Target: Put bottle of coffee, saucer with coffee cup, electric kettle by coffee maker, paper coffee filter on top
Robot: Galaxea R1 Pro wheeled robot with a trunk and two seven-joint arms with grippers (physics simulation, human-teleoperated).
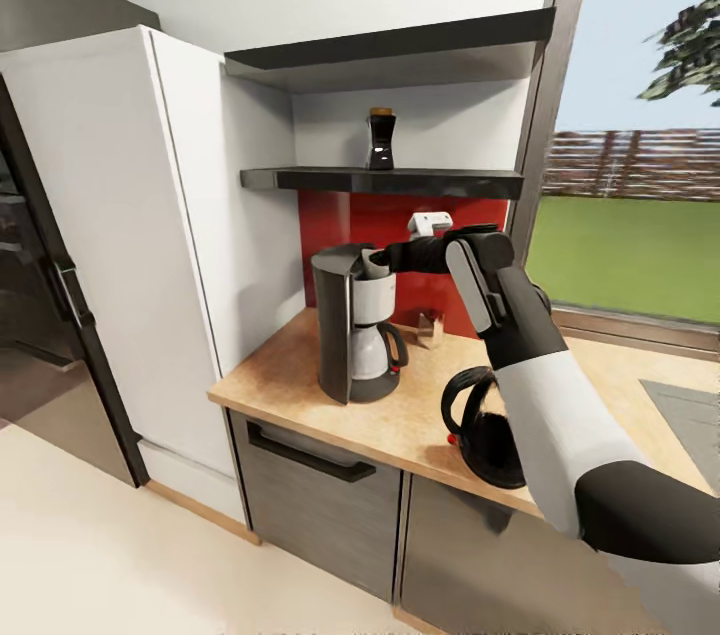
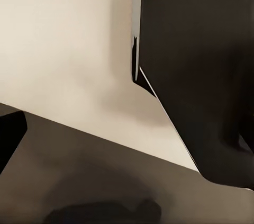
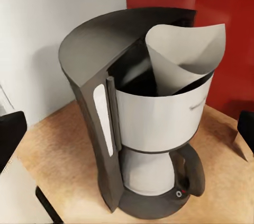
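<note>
a kitchen corner seen from the robot's head. the coffee maker (image 1: 352, 323) stands on the light-wood countertop (image 1: 400, 420), against a red backsplash. the paper filter (image 3: 182, 54), an off-white cone, sits in the maker's open white basket, leaning a little to one side; that step looks done. the clear carafe (image 3: 151, 173) sits under the basket and appears empty. the kettle (image 1: 485, 425), rounded with a black loop handle, stands on the counter near the maker, partly behind the right arm; that step looks done too.

the coffee bottle (image 1: 380, 139), dark with a tan cap, is on the lower black shelf (image 1: 385, 180) above the maker, so it is left to bring down. no saucer or cup can be seen, so those steps seem left as well. a small brown box (image 1: 430, 327) sits by the backsplash.

the right gripper (image 1: 383, 260) reaches over the basket; in its wrist view the fingers (image 3: 10, 136) sit wide apart at the frame edges, holding nothing. the left wrist view shows pale and dark surfaces; whether that gripper's fingers are apart or together cannot be told.
</note>
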